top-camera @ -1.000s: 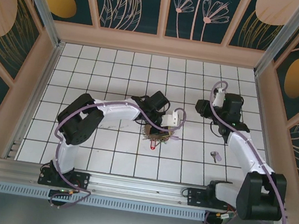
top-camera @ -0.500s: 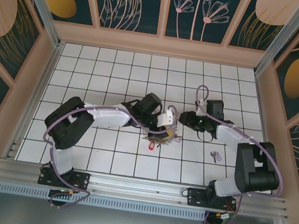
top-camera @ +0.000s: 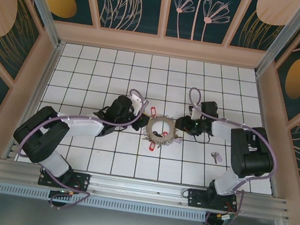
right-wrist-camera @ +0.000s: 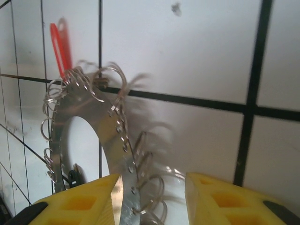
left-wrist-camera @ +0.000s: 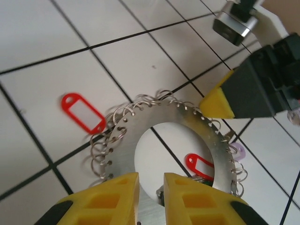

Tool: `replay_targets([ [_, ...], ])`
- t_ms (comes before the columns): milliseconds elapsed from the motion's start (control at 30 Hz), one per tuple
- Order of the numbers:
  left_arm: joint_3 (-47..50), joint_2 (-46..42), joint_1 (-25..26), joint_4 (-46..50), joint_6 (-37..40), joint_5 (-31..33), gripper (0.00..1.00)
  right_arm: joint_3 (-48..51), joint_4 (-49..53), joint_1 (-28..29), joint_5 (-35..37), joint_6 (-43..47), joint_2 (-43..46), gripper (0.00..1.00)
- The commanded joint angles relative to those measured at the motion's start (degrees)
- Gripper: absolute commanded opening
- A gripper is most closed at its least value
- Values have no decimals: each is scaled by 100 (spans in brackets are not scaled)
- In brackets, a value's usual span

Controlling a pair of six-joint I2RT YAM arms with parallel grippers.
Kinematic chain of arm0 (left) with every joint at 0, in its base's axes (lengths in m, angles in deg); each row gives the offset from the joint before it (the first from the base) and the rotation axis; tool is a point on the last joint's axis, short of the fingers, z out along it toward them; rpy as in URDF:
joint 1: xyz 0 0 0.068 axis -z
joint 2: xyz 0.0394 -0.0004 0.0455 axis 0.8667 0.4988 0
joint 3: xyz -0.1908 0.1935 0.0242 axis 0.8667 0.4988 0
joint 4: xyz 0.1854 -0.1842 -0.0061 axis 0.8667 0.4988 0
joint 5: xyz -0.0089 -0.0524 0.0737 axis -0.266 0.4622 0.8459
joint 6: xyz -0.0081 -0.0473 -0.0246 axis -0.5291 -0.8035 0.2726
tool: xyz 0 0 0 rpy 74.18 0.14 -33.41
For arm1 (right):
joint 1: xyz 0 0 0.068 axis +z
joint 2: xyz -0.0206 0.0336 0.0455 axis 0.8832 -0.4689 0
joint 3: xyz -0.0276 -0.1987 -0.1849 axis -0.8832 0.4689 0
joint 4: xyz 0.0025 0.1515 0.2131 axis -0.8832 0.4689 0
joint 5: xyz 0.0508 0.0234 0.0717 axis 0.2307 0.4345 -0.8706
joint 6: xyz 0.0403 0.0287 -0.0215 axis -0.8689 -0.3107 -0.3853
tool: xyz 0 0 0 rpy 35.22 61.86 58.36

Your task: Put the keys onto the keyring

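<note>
The keyring point(top-camera: 159, 138) lies near the middle of the white tiled table point(top-camera: 99, 70), between the two grippers. It is a flat grey metal band with an open centre, and many small wire loops point(left-wrist-camera: 105, 150) hang from holes round its outer edge.

The left gripper point(top-camera: 144, 122) reaches in from the left to the ring's left edge. In the left wrist view its yellow fingertips point(left-wrist-camera: 115, 192) stand close together with only a narrow gap. The ring's point(left-wrist-camera: 206, 136) band runs into that gap, but I cannot tell whether the jaws actually pinch it.

The right gripper point(top-camera: 177, 127) meets the ring from the right. In its own wrist view the jaws are partly open, straddling the band point(right-wrist-camera: 101, 122). The metal sits close beside one finger point(right-wrist-camera: 79, 204), with clear space before the other. From the left wrist, one of its yellow fingertips point(left-wrist-camera: 216, 104) sits at the ring's opposite edge.

One red tag point(top-camera: 151, 110) lies just beyond the ring on the far side. A second red tag point(top-camera: 149, 145) lies at its near side. A single key with a pale purple head point(top-camera: 215, 156) lies alone on the tiles, well to the right of the ring and a little nearer.
</note>
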Motion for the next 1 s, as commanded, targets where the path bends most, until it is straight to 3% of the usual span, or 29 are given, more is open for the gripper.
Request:
replay_targets([
  [0,122,-83,-10,-280,-1021,429,22,-221,167,80,-283,273,-241,40],
  [233,-143,449,-19,-128,-1367,-262,20,-521,365,118,-785,686,-687,37],
  [733,-603,1533,-13,-58,-1820,-859,20,-691,191,154,-1339,818,-1047,30],
  [900,-628,1709,-19,-128,-1894,-922,20,-601,-14,161,-1630,742,-1050,25],
  [967,-625,1752,-16,-162,-1936,-934,20,-599,-32,154,-1676,758,-1048,19],
])
